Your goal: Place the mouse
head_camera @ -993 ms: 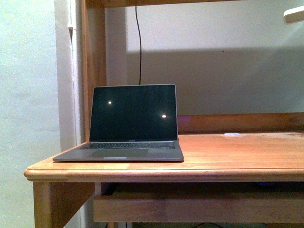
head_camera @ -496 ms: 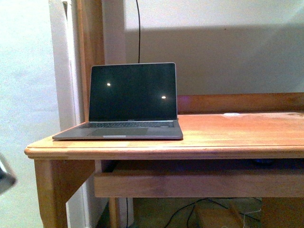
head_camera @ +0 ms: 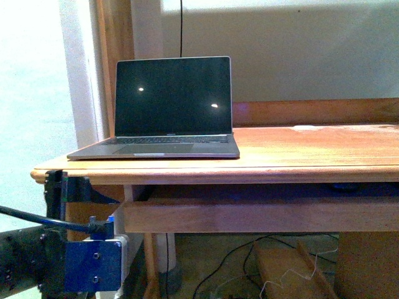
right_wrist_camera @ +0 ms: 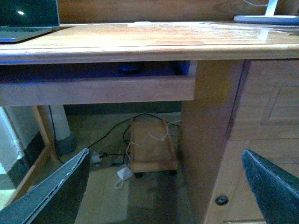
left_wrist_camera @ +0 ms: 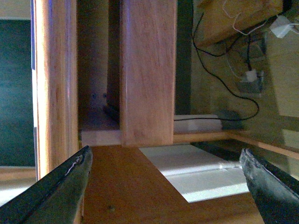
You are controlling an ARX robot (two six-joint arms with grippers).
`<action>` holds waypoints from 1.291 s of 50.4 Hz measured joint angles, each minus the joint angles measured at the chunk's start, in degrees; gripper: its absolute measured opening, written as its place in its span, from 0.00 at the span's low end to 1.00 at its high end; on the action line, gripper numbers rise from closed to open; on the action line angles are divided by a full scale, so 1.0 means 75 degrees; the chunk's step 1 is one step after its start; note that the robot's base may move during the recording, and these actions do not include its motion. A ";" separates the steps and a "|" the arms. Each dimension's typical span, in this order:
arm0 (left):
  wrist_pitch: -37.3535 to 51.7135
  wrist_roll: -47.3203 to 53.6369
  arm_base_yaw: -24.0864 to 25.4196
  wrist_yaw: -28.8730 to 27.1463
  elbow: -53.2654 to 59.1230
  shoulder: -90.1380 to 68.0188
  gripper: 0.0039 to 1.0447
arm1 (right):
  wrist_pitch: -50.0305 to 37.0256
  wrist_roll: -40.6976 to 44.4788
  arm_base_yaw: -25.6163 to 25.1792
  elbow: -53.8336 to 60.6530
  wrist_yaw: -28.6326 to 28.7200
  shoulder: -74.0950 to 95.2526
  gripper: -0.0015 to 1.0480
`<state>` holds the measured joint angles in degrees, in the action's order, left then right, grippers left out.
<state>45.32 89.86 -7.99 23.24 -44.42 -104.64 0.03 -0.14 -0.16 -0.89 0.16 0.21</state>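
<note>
Blue-plated left arm [head_camera: 93,265] is sitting low by the desk [head_camera: 299,156] leg, its left gripper [left_wrist_camera: 164,154] gaping wide and carrying nothing. The laptop [head_camera: 165,106] is standing open on top. The mouse [right_wrist_camera: 131,67] is apparently lying in shadow on the tray [right_wrist_camera: 98,88] beneath. The right gripper [right_wrist_camera: 166,155] is likewise gaping, empty; it should be going in low under the edge, fingers straddling the mouse's sides. No writing is showing legibly.

Open grey laptop [head_camera: 163,118], screen dark, stands at left end of brown wooden desk [head_camera: 299,149]; small wooden box [right_wrist_camera: 152,147] sits on floor beneath.
</note>
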 joint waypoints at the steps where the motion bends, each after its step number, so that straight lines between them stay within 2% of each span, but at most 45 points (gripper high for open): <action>1: 0.0029 0.0105 0.0003 0.0052 -0.0108 -0.0117 0.93 | 0.0000 0.0000 0.0000 0.0000 0.0000 0.0000 0.93; 24: -0.0061 0.0766 -0.0067 0.0423 -0.2352 -0.2203 0.93 | 0.0000 0.0000 0.0000 0.0000 0.0000 0.0000 0.93; 50: -0.0216 0.1428 -0.0122 0.0901 -0.3302 -0.3022 0.93 | 0.0000 0.0000 0.0000 0.0000 0.0000 0.0000 0.93; 57: -0.0236 0.1443 -0.0154 0.0781 -0.3375 -0.3080 0.93 | 0.0000 -0.0003 0.0000 0.0000 0.0000 0.0000 0.93; 65: -0.0804 0.0842 -0.0361 0.0216 -0.3235 -0.2812 0.93 | 0.0000 0.0000 0.0000 0.0000 0.0003 0.0000 0.93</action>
<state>39.29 96.18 -10.70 24.86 -68.69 -125.73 0.03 -0.14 -0.16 -0.89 0.19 0.21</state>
